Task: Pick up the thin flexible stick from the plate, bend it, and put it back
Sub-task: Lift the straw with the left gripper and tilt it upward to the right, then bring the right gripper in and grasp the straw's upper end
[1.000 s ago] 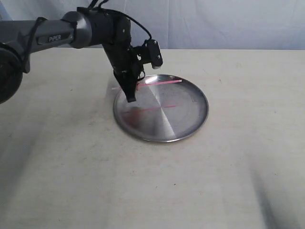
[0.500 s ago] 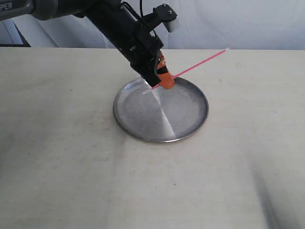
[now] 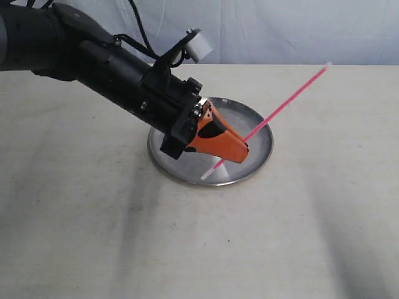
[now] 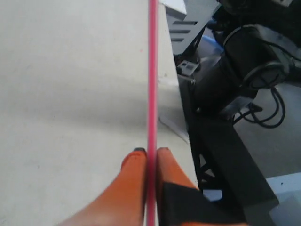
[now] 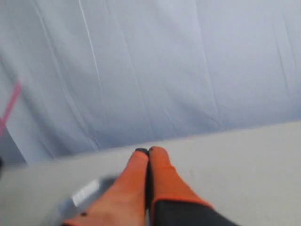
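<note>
Over plate (image 3: 163, 161), pinching stick (image 3: 285, 104) near lower tip with left claw (image 3: 244, 152) (long end up-right). Right claw (image 5: 148, 151) pressed together.

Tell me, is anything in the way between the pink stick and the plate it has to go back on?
No, nothing I can see is in the way. The left gripper holds the thin flexible stick tilted right over the plate, and nothing else lies on the plate.
</note>
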Robot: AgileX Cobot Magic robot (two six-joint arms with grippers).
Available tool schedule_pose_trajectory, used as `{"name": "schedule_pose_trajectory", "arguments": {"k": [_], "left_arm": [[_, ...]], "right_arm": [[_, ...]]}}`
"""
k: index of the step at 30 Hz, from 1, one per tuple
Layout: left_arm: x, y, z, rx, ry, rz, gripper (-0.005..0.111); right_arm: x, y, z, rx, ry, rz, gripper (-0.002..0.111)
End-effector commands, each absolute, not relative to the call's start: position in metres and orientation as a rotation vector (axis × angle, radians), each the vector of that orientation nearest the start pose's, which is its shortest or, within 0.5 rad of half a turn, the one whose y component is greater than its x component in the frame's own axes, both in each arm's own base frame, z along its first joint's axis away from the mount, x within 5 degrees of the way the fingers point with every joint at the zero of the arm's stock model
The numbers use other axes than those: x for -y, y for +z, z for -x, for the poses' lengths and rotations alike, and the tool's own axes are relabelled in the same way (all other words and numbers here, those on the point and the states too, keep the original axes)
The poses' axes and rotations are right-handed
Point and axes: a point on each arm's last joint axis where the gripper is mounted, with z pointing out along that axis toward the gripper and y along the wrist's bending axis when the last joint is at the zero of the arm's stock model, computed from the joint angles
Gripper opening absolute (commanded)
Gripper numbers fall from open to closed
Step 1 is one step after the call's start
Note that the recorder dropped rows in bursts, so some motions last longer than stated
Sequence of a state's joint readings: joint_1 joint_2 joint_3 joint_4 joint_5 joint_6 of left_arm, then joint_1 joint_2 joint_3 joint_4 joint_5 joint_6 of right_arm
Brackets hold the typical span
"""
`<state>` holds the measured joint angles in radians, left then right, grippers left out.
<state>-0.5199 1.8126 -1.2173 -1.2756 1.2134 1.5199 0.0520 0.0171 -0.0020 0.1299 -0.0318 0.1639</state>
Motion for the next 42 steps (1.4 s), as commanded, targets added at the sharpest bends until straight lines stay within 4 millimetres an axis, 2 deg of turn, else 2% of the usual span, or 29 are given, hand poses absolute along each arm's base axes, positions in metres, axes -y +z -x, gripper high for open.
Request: {"name": "schedule_pose_trajectory", "arguments": {"k": [1, 3, 6, 10, 13, 15, 19, 22, 24, 26, 29, 31, 37, 42], "left_arm": [[0.245, 0.246, -0.256, -1.706, -1.468, -1.473, 0.0], [0.244, 0.242, -0.253, -1.722, -1.472, -1.485, 0.0], [0.246, 0.238, -0.248, -1.733, -1.487, -1.495, 0.0], [0.25, 0.236, -0.242, -1.729, -1.499, -1.515, 0.0], [0.253, 0.236, -0.239, -1.721, -1.504, -1.529, 0.0], [0.254, 0.236, -0.238, -1.718, -1.507, -1.536, 0.0], [0.256, 0.236, -0.237, -1.715, -1.509, -1.541, 0.0], [0.256, 0.236, -0.237, -1.715, -1.509, -1.541, 0.0], [0.256, 0.236, -0.237, -1.715, -1.509, -1.541, 0.0], [0.256, 0.236, -0.237, -1.715, -1.51, -1.538, 0.0], [0.256, 0.237, -0.237, -1.712, -1.511, -1.536, 0.0], [0.255, 0.239, -0.236, -1.706, -1.507, -1.537, 0.0], [0.253, 0.249, -0.233, -1.677, -1.493, -1.541, 0.0], [0.252, 0.254, -0.231, -1.663, -1.486, -1.543, 0.0]], "right_arm": [[0.012, 0.248, -0.046, -0.997, 0.558, -0.468, -0.001], [0.016, 0.252, -0.043, -0.867, 0.776, -0.614, -0.001], [0.014, 0.249, -0.046, -0.849, 1.015, -0.751, -0.001], [0.007, 0.234, -0.053, -1.023, 1.1, -0.859, -0.001], [0.004, 0.229, -0.055, -1.079, 1.116, -0.888, -0.001], [0.002, 0.231, -0.055, -1.117, 1.093, -0.854, -0.001], [-0.004, 0.26, -0.052, -1.185, 1.008, -0.656, -0.001], [-0.01, 0.279, -0.06, -1.26, 0.952, -0.529, 0.0], [-0.015, 0.287, -0.069, -1.316, 0.933, -0.465, 0.006], [-0.023, 0.291, -0.081, -1.383, 0.94, -0.415, 0.021], [-0.036, 0.29, -0.099, -1.47, 0.975, -0.369, 0.049], [-0.046, 0.285, -0.111, -1.524, 0.993, -0.327, 0.056], [-0.07, 0.272, -0.137, -1.579, 1.066, -0.252, 0.055], [-0.079, 0.262, -0.153, -1.596, 1.094, -0.246, 0.055]]}}
